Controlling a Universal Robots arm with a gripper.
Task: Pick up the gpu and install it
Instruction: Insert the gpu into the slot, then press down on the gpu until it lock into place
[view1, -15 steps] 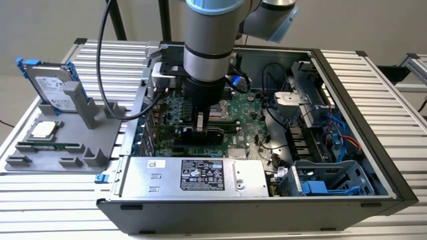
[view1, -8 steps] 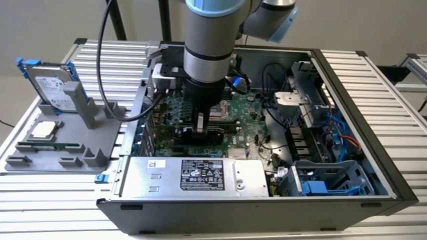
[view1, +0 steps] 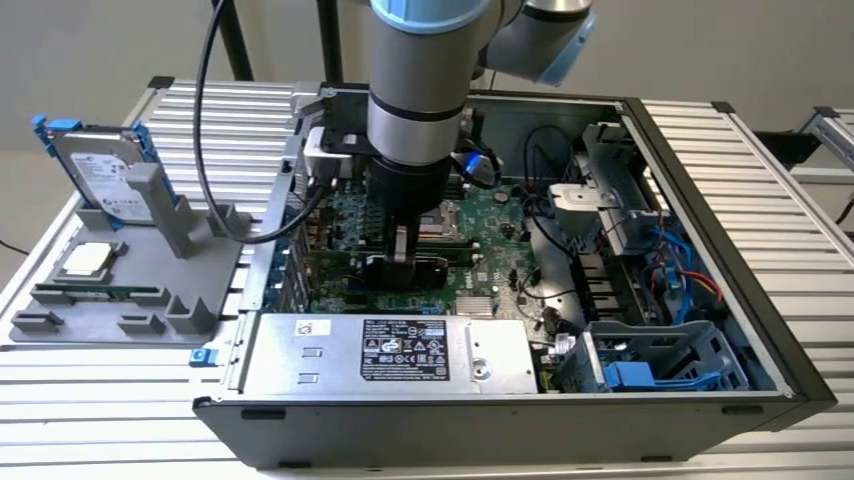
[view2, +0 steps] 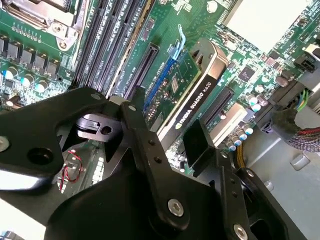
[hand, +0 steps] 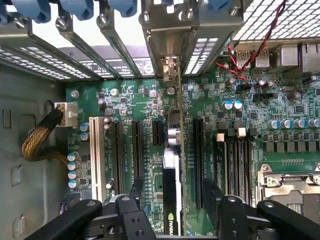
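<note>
One stiff, light, fragile gpu (hand: 172, 200) is standing edge-on in its slot between your hand's (hand: 172, 192) parted fingers. You are holding nothing; take it by the board's edges, not the cooler.

Pincer (hand: 172, 200) low — jaws apart

This is a robotics lab or test bench. An open computer case (view1: 747, 300) lies on a table of ribbed aluminium profiles (view1: 787, 180), beside a grey fixture tray (view1: 120, 300) that holds loose parts upright, and an industrial robot arm (view1: 420, 80) reaches down over the motherboard (view1: 501, 270).
</note>
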